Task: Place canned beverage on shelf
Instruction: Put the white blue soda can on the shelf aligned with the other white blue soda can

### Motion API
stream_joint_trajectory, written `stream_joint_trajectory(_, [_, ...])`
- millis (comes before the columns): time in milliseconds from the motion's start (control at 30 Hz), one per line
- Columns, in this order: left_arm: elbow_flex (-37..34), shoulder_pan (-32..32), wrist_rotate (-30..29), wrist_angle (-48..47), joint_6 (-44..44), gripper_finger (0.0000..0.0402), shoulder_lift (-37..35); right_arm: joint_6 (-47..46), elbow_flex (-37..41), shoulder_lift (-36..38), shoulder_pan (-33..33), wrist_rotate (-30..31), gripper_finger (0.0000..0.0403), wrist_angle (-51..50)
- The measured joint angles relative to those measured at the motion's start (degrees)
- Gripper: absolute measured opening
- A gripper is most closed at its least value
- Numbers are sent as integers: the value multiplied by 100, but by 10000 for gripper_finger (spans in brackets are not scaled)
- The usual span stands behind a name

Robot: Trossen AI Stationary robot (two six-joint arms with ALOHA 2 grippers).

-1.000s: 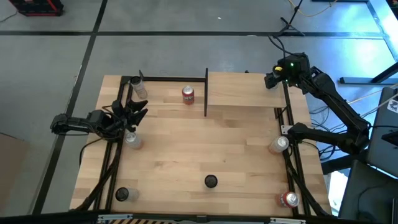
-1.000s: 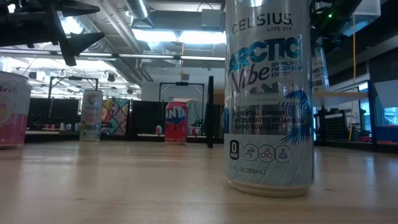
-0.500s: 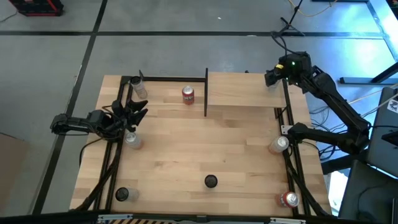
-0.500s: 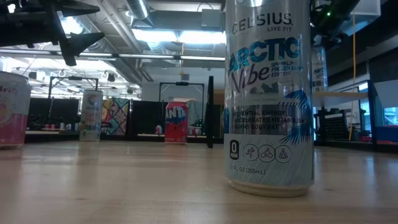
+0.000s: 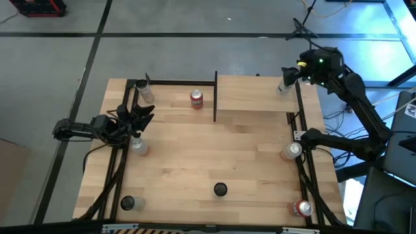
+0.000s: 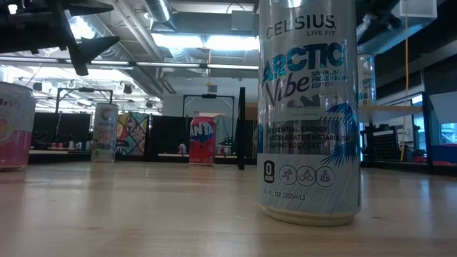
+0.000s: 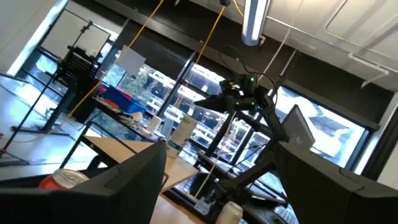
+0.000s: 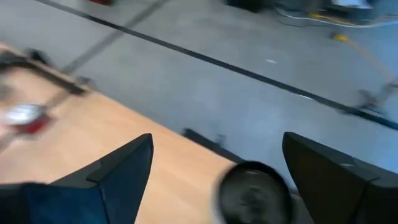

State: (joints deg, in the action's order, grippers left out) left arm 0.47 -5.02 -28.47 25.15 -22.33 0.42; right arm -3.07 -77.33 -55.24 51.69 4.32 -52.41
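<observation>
The shelf [image 5: 250,94] is a light-wood board on black posts at the table's far right. A silver can [image 5: 284,86] stands upright on its base at the shelf's far right corner; it also shows in the low view [image 6: 366,77]. My right gripper [image 5: 290,73] is open beside and above this can, on its right. In the right wrist view the can's dark top [image 8: 252,191] lies below the spread fingers, and my right gripper [image 8: 216,138] touches nothing. My left gripper [image 5: 145,115] is open and empty over the table's left edge; the left wrist view shows my left gripper [image 7: 221,146] with its fingers wide apart.
A red can [image 5: 196,99] stands left of the shelf's black post [image 5: 215,96]. Other cans stand at the far left [image 5: 144,93], left [image 5: 138,145], near left [image 5: 128,203], near middle [image 5: 221,189], right [image 5: 292,151] and near right [image 5: 302,208].
My right gripper has drawn away from the silver can, almost straight up. The can, which the gripper covered in the high view, now shows standing on the shelf's far right corner.
</observation>
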Motion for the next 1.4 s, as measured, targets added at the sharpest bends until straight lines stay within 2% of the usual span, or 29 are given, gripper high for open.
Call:
stream_joint_trajectory(133, [75, 2, 66, 6, -6, 292, 45, -275, -91, 2, -416, -843, 347, 45])
stream_joint_trajectory(200, [134, 1, 79, -2, -6, 292, 134, -334, -91, -28, -794, -1039, 347, 45])
stream_joint_trajectory(433, [330, 1, 610, 0, 16, 292, 688, -598, -88, -367, -2362, -931, 347, 246])
stream_joint_trajectory(700, [717, 2, 950, -10, 22, 292, 1533, -806, -86, -969, -3622, -945, 347, 556])
stream_joint_trajectory(1067, [1618, -28, 1719, -34, 15, 292, 3080, -1323, -82, -1688, -4837, -947, 347, 613])
stream_joint_trajectory(1400, [2380, -744, 1659, -51, -117, 292, 4557, -1773, -82, -1937, -6000, -850, 347, 629])
